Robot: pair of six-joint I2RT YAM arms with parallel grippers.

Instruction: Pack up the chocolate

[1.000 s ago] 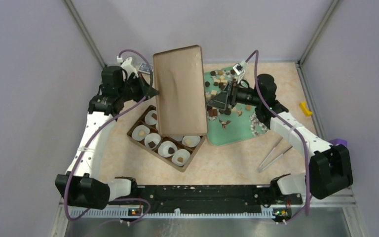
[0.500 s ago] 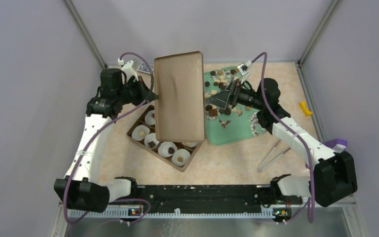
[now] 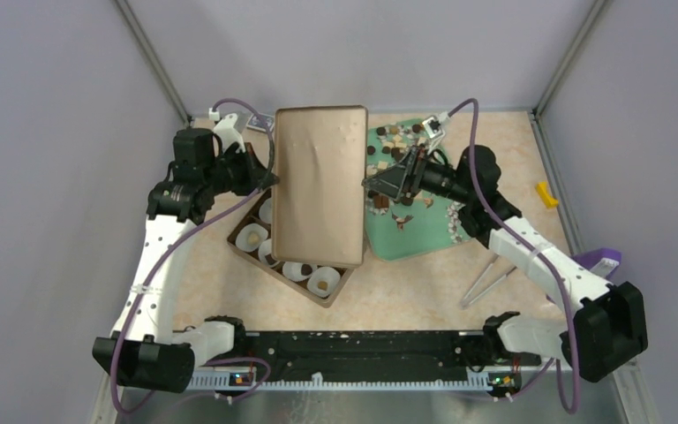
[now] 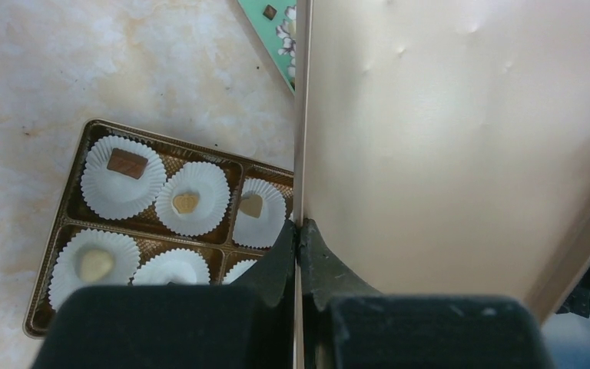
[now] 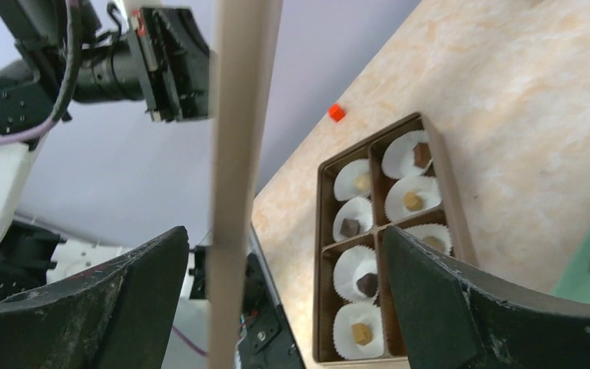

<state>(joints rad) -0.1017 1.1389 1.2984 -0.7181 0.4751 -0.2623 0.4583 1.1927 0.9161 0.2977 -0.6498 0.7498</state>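
Note:
The tan box lid [image 3: 318, 185] hangs over the brown tray [image 3: 245, 250] of white paper cups. My left gripper [image 3: 260, 174] is shut on the lid's left edge; the left wrist view shows the jaws [image 4: 298, 233] pinching the thin rim of the lid [image 4: 445, 146]. Chocolate pieces [image 4: 127, 163] lie in the cups. My right gripper [image 3: 378, 181] is open at the lid's right edge. In the right wrist view [image 5: 284, 231] the lid's edge [image 5: 238, 154] stands between the wide-apart fingers, touching neither. Loose chocolate [image 3: 388, 141] lies on the green mat [image 3: 415, 234].
Metal tweezers [image 3: 490, 276] lie right of the mat. A yellow block [image 3: 544, 194] and a purple object [image 3: 602, 259] sit near the right wall. A small red block [image 5: 336, 113] lies on the table beyond the tray [image 5: 321, 254]. Grey walls close in on three sides.
The lid has turned squarer to the table and come nearer, covering more of the tray's cups. Both arms shifted with it; the left stays shut on it.

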